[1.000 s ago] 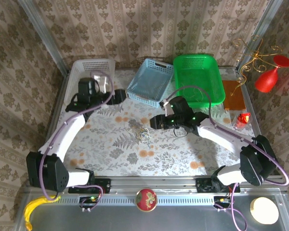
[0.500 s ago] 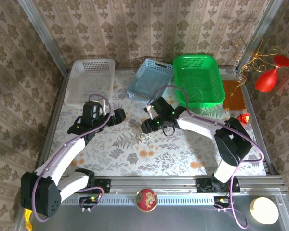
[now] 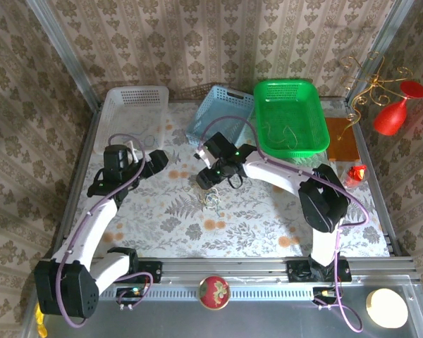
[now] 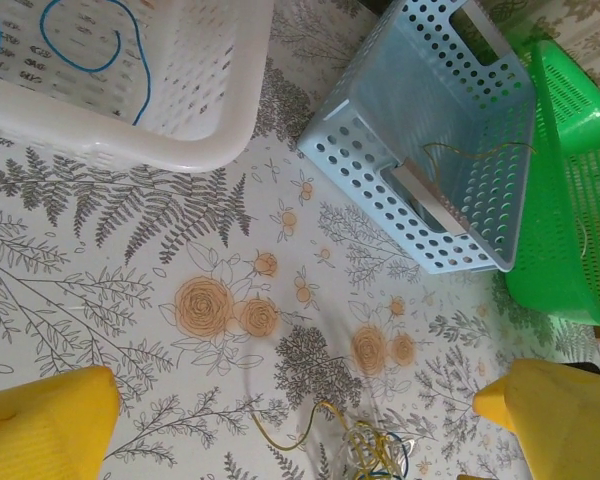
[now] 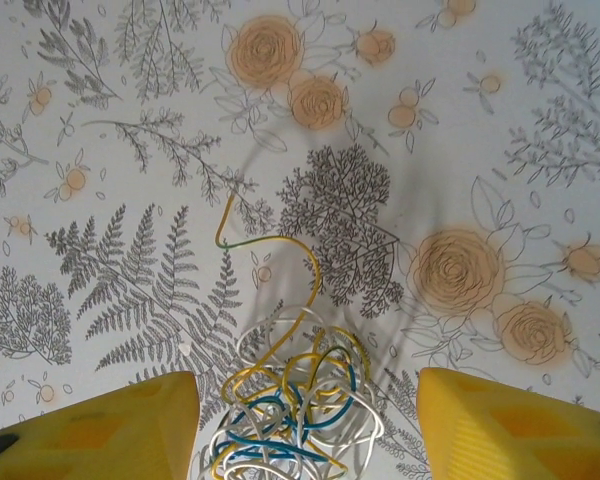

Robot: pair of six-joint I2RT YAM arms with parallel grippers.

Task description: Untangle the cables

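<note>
A: Where's the knot of cables (image 3: 211, 199)?

B: Mid-table on the floral cloth (image 3: 162, 211), just nearer you than the blue basket (image 3: 222, 120). Blue, white & yellow strands are bunched tight. One yellow end (image 5: 270, 250) loops out of the bunch and lies flat on the cloth.

A: My R gripper (image 3: 206, 180)?

B: Your R gripper is right over the knot. On its wrist cam the yellow fingers (image 5: 90, 430) stand apart w/ the knot between them, near the tips. Cloth shows on each side, so the jaws are open and nothing's clamped.

A: L gripper (image 3: 159, 160)?

B: It's left of the knot, on the near side of the white basket (image 3: 130, 113), and apart from the cables. Its fingers (image 4: 40, 420) are spread as wide as they go, w/ bare cloth between.

A: Anything in the baskets?

B: You've got a blue cord (image 4: 80, 40) curled in the white one and a thin pale strand (image 4: 475, 150) in the blue one. The green basket (image 3: 289, 113) at far right has another thin strand (image 3: 285, 132), but I can't tell its colour.
</note>
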